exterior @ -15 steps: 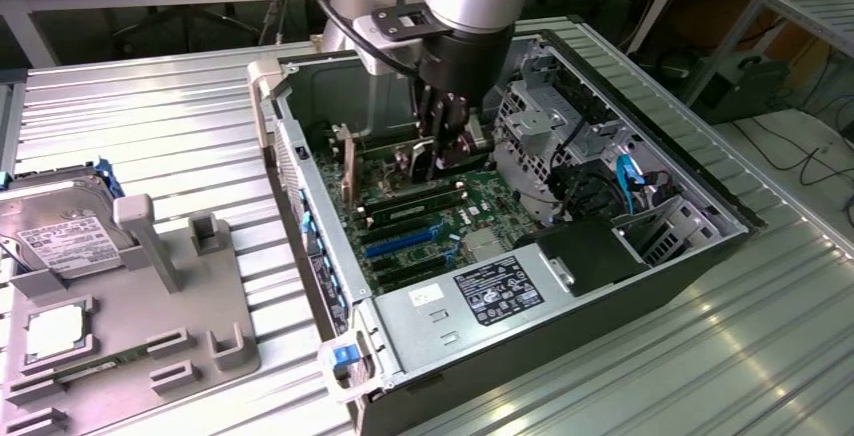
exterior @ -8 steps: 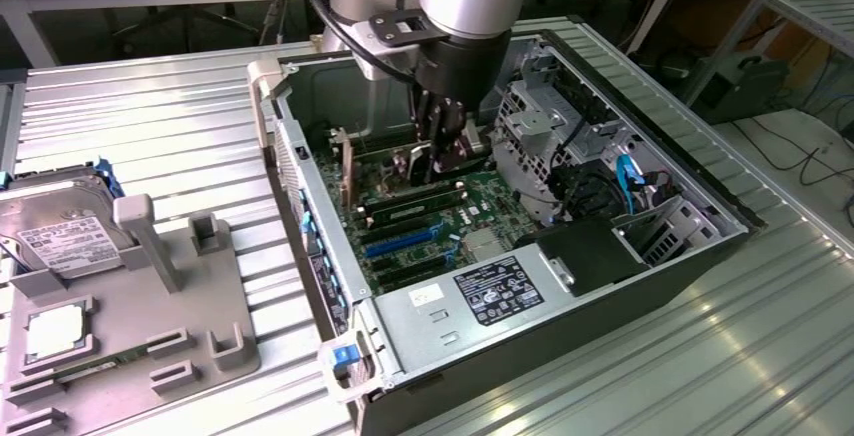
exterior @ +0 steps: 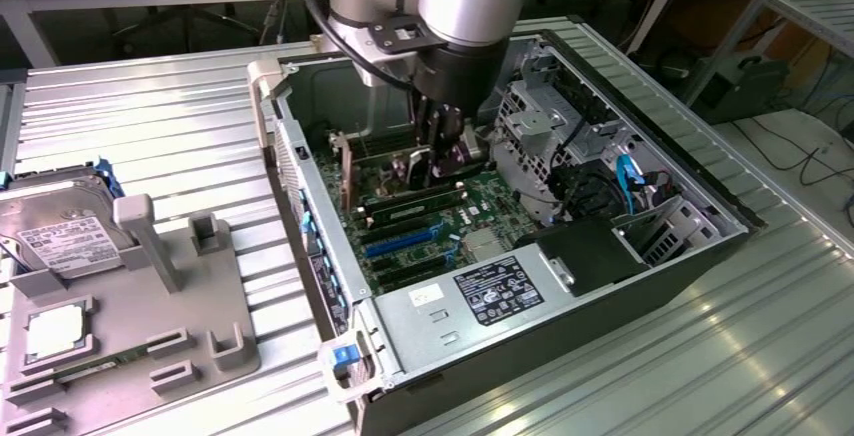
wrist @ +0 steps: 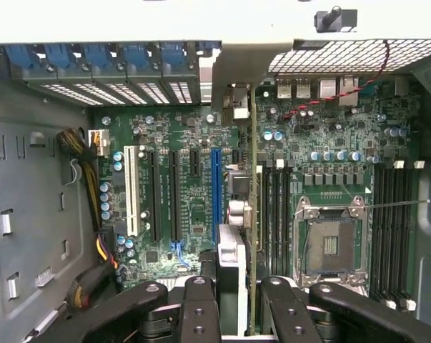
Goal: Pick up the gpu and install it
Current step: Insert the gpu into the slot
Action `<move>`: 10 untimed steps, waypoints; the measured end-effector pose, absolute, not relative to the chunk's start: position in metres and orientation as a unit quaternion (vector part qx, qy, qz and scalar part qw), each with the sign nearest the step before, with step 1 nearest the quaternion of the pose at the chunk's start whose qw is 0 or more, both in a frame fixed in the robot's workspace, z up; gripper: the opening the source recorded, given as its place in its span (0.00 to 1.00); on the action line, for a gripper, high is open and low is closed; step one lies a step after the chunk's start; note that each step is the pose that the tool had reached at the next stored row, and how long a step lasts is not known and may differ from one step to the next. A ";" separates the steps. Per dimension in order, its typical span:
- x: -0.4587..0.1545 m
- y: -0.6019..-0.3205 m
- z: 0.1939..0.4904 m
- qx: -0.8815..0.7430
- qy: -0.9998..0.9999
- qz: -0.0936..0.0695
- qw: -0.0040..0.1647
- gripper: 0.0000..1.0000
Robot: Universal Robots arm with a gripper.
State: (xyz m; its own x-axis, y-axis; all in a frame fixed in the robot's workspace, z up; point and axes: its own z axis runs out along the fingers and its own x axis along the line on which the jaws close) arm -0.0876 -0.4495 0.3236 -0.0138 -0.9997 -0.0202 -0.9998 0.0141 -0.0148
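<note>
The gpu (wrist: 233,250) stands on edge inside the open computer case (exterior: 667,256), just above the motherboard (wrist: 194,207). Its thin green board runs beside the blue expansion slot (wrist: 216,186), and its metal end bracket reaches toward the case's rear wall. My gripper (wrist: 238,289) is shut on the card, with a black finger (wrist: 201,307) on either side of it. In the exterior view the gripper (exterior: 447,161) reaches straight down into the case and the gpu (exterior: 400,178) hangs under it. I cannot tell whether the card's edge sits in a slot.
A bare CPU socket (wrist: 333,243) and memory slots (wrist: 390,229) lie beside the card. Cables (wrist: 93,179) run along the case wall. The power supply (exterior: 501,291) and drive cage (exterior: 534,121) crowd the case. Outside it, a grey fixture (exterior: 147,326) carries a hard drive (exterior: 60,226).
</note>
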 end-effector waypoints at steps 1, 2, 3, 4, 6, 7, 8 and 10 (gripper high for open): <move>-0.088 -0.450 0.323 -0.702 0.712 0.002 0.012 0.28; -0.088 -0.450 0.323 -0.702 0.712 0.002 0.012 0.28; -0.088 -0.450 0.322 -0.702 0.712 0.002 0.012 0.28; -0.088 -0.450 0.321 -0.702 0.712 0.002 0.012 0.28; -0.090 -0.450 0.319 -0.702 0.712 0.002 0.012 0.28; -0.090 -0.450 0.319 -0.702 0.712 0.002 0.012 0.28; -0.090 -0.451 0.318 -0.702 0.712 0.002 0.012 0.28; -0.091 -0.452 0.317 -0.702 0.712 0.002 0.012 0.28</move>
State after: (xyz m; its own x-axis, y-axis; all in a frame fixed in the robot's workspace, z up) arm -0.0905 -0.4523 0.3173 -0.0141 -0.9997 -0.0202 -0.9998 0.0144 -0.0148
